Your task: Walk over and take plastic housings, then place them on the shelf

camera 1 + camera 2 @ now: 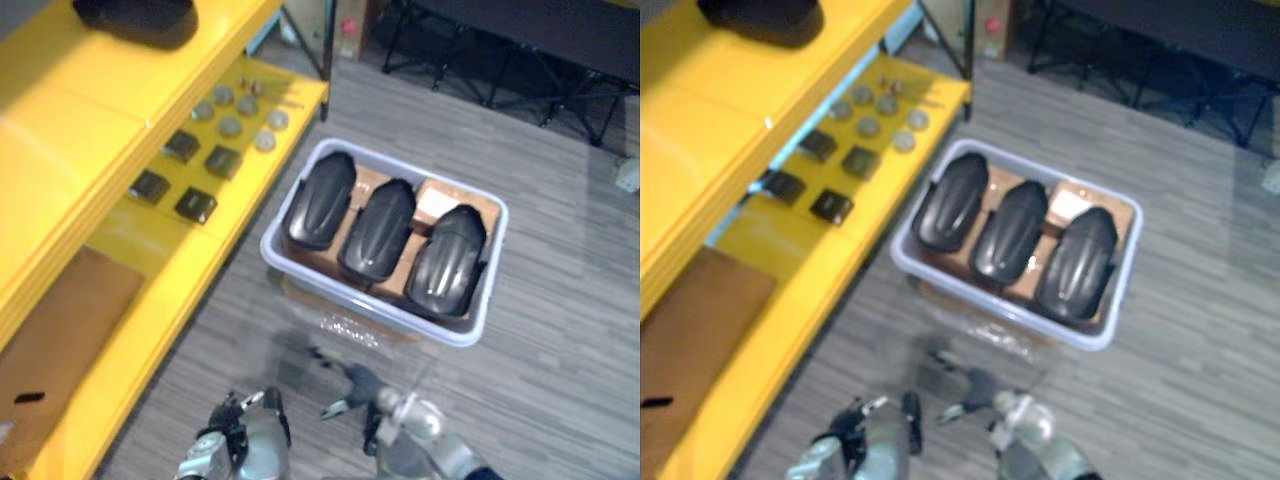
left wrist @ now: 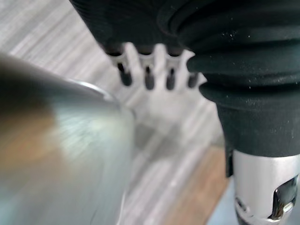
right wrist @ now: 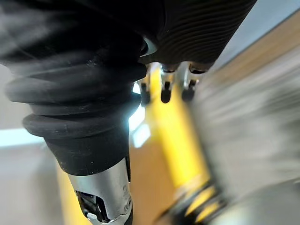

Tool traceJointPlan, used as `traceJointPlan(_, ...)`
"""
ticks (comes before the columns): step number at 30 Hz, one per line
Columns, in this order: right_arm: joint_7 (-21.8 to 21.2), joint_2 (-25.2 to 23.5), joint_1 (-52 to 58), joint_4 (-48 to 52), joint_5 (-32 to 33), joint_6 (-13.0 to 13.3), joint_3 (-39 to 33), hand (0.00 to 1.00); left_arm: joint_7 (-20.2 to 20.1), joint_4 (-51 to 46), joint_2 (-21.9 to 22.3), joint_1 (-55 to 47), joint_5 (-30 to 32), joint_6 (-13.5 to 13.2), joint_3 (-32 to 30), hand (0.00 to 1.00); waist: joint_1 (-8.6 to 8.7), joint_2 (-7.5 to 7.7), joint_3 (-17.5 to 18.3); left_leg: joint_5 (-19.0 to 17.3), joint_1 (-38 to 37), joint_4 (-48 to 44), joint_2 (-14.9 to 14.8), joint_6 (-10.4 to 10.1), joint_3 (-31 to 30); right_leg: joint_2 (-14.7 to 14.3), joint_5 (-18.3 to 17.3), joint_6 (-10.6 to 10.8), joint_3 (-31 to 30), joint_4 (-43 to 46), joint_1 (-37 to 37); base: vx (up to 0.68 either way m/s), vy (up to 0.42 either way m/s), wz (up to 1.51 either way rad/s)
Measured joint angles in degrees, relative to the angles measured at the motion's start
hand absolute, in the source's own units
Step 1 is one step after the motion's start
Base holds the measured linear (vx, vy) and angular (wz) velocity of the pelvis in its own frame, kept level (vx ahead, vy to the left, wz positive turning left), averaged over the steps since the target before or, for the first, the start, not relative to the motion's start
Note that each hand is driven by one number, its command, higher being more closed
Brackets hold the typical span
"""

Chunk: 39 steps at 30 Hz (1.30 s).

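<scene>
Both open, empty, left hand (image 1: 238, 422), right hand (image 1: 352, 390)

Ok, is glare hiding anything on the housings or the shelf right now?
Left eye view: light streaks gloss the three plastic housings in the grey bin, their ridges readable; the yellow shelf carries a pale sheen on its upper board. Right wrist view: a bright white patch sits past the right hand, against the yellow shelf.

A pale bin (image 1: 495, 265) of three black housings (image 1: 378, 230) stood on the grey floor (image 1: 560, 350); the yellow shelf (image 1: 170, 275) carried dark blocks (image 1: 195, 205) and grey discs (image 1: 230, 127).
</scene>
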State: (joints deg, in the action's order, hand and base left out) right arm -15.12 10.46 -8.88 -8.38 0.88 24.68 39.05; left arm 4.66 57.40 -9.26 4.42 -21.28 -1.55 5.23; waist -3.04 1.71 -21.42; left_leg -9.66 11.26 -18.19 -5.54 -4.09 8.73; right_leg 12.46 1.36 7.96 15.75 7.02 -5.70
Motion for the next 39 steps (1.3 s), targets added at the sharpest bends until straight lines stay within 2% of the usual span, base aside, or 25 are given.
traceJointPlan(2, 6.78, -3.49, -9.49, 2.19, 1.78, -0.98, -3.21, 0.00, 0.26, -0.25, 0.10, 0.33, 1.67, -1.39, 0.61, 0.00, -0.08, -1.10, -0.75, -0.04, 0.84, -0.71, 0.66, 0.07, -0.02, 0.66, 0.12, 0.12, -0.03, -0.05, -0.27, 0.09, 0.084, 0.10)
traceJointPlan(4, 13.14, -4.02, -15.56, 2.63, 1.80, -2.11, -8.69, 0.00, 0.30, -0.59, 0.31, 0.73, 2.05, -1.75, 0.78, 0.00, -0.32, -1.58, -1.83, -0.05, 0.84, -1.28, 0.78, 0.07, 0.06, 0.81, 0.17, 0.17, -0.15, -0.03, -0.16, 0.03, 0.024, -0.02)
traceJointPlan(6, 24.76, -3.73, -22.04, 2.62, 2.31, -5.29, -21.45, 0.00, 0.34, -1.36, 0.22, 1.32, 2.05, -2.35, 1.86, 0.00, -0.48, -1.93, -3.57, -0.25, 0.87, -2.37, 0.32, -0.14, 0.55, 0.54, 0.16, 0.15, -0.59, 0.64, -0.47, 0.01, -0.003, -0.14)
traceJointPlan(7, 27.99, -3.47, -23.11, 2.53, 2.65, -5.97, -24.68, 0.00, 0.42, -1.61, 0.17, 1.43, 2.10, -2.59, 2.13, 0.00, -0.50, -1.99, -4.00, -0.45, 0.87, -2.60, 0.22, -0.12, 0.94, 0.40, 0.13, 0.10, -0.90, 0.94, -0.73, -0.01, 0.007, -0.35)
traceJointPlan(8, 35.63, -2.13, -24.36, 2.30, 3.22, -7.73, -31.86, 0.00, 1.00, -1.88, 0.30, 1.42, 2.26, -3.52, 2.30, 0.00, -0.35, -2.05, -4.37, -0.90, 1.29, -2.85, 0.00, 0.02, 1.51, 0.18, 0.05, -0.02, -2.15, 1.74, -2.31, -0.01, 0.011, -0.32)
traceJointPlan(9, 39.54, -0.54, -24.65, 2.18, 4.18, -8.21, -35.67, 0.00, 1.40, -2.10, 0.69, 1.42, 2.61, -3.79, 2.41, 0.00, 0.36, -2.18, -4.47, -0.99, 2.23, -3.60, -0.01, 0.13, 1.52, 0.23, 0.05, -0.02, -2.36, 1.87, -2.90, -0.01, 0.012, -0.28)
traceJointPlan(12, 49.27, 4.74, -21.75, -1.49, 4.67, -11.08, -45.84, 0.00, 1.64, -2.57, 1.27, 1.42, 3.36, -5.44, 2.89, 0.00, 1.48, -2.91, -4.99, -3.67, 3.99, -6.53, -1.25, 0.53, 1.62, -0.78, 0.09, 0.03, -3.92, 2.55, -4.77, -0.01, 0.026, -0.30)
traceJointPlan(15, 54.07, 7.45, -17.83, -1.96, 5.69, -12.57, -52.60, 0.00, 1.93, -2.66, 0.93, 1.31, 3.66, -6.24, 2.84, 0.00, 2.84, -2.95, -5.20, -5.37, 6.17, -9.33, -2.41, 0.56, 2.06, -1.71, 0.38, 0.19, -5.17, 2.85, -6.64, -0.02, 0.040, -0.27)
traceJointPlan(17, 55.74, 9.80, -16.23, -1.99, 5.88, -13.97, -55.94, 0.00, 1.99, -2.81, 0.86, 1.21, 3.67, -7.13, 2.80, 0.00, 3.32, -3.08, -5.40, -6.62, 7.09, -11.45, -3.33, 0.87, 3.04, -2.30, 0.83, 0.36, -6.56, 2.88, -7.69, -0.04, 0.051, -0.38)
traceJointPlan(22, 56.40, 15.31, -15.92, -3.44, 9.00, -14.51, -60.25, 0.00, 3.65, -3.51, 0.78, 1.11, 3.53, -8.43, 2.22, 0.00, 3.93, -3.24, -5.53, -9.32, 10.67, -16.69, -5.26, 1.66, 4.23, -3.61, 2.24, 0.80, -8.95, 2.95, -10.70, -0.06, 0.053, -0.29)
traceJointPlan(27, 55.16, 16.62, -13.43, -8.55, 12.96, -14.63, -62.64, 0.00, 3.88, -4.07, 0.76, 1.42, -1.14, -8.28, 1.99, 0.00, 3.99, -3.27, -5.57, -10.24, 14.58, -19.28, -5.35, 2.44, 4.46, -3.42, 3.72, 1.27, -9.60, 2.31, -13.51, -0.07, 0.067, -0.10)
traceJointPlan(30, 54.95, 17.05, -13.65, -11.47, 13.17, -15.05, -62.82, 0.00, 3.80, -4.22, 0.82, 1.80, -1.49, -8.29, 1.78, 0.00, 3.78, -3.54, -5.71, -10.21, 15.97, -19.68, -5.13, 2.58, 4.41, -3.10, 4.25, 1.52, -9.63, 2.11, -14.70, -0.05, 0.046, 0.01)
traceJointPlan(37, 53.59, 25.92, -20.29, -19.42, 15.38, -16.60, -62.73, 0.00, 2.77, -3.56, 3.01, 3.23, -3.68, -8.31, 2.02, 0.00, 3.68, -7.20, -7.59, -8.29, 18.20, -18.20, -2.27, 3.96, 3.57, -0.66, 4.61, 2.07, -8.77, 2.77, -16.78, -0.02, 0.024, 0.16)
traceJointPlan(39, 53.46, 27.29, -23.47, -22.68, 15.45, -18.39, -62.49, 0.00, 2.14, -3.32, 3.43, 3.69, -4.23, -8.39, 2.32, 0.00, 3.33, -8.27, -7.86, -7.77, 19.09, -18.07, -1.62, 3.97, 2.60, -0.29, 4.42, 1.88, -7.97, 3.76, -17.68, -0.03, -0.003, 0.18)
